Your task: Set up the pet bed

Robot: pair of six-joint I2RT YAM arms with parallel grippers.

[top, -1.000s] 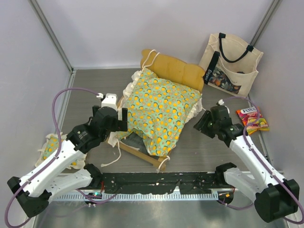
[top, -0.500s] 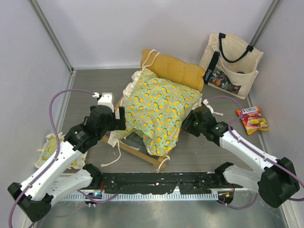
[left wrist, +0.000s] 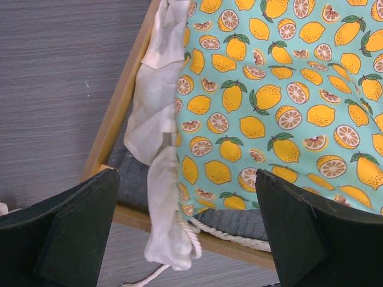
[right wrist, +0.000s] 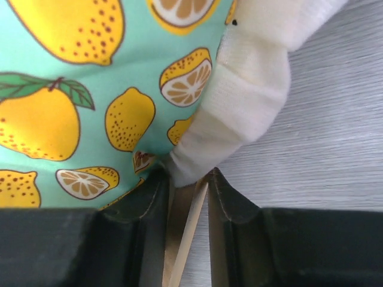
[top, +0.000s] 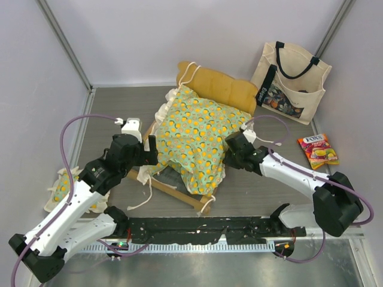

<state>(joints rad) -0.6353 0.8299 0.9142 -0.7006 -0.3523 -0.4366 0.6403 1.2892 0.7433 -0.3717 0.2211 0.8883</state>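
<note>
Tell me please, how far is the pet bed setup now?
Done: the cushion lies on the frame, but crooked, with the grey base showing at the near corner. In hand: the right gripper is at the cushion's right edge, grip unclear; the left gripper hangs open. Left: straightening the cushion.

Pet bed (top: 200, 139), cushion on crooked.
Light-wood frame (top: 175, 193) lying diagonally, ochre curved headboard (top: 224, 87) at the far end. Green citrus-print mattress cushion (top: 190, 127) with cream ruffle (left wrist: 157, 119) draped askew on top, near-left rail and grey base (left wrist: 134, 186) uncovered, rope tie (left wrist: 222, 231) resting across that corner.
</note>
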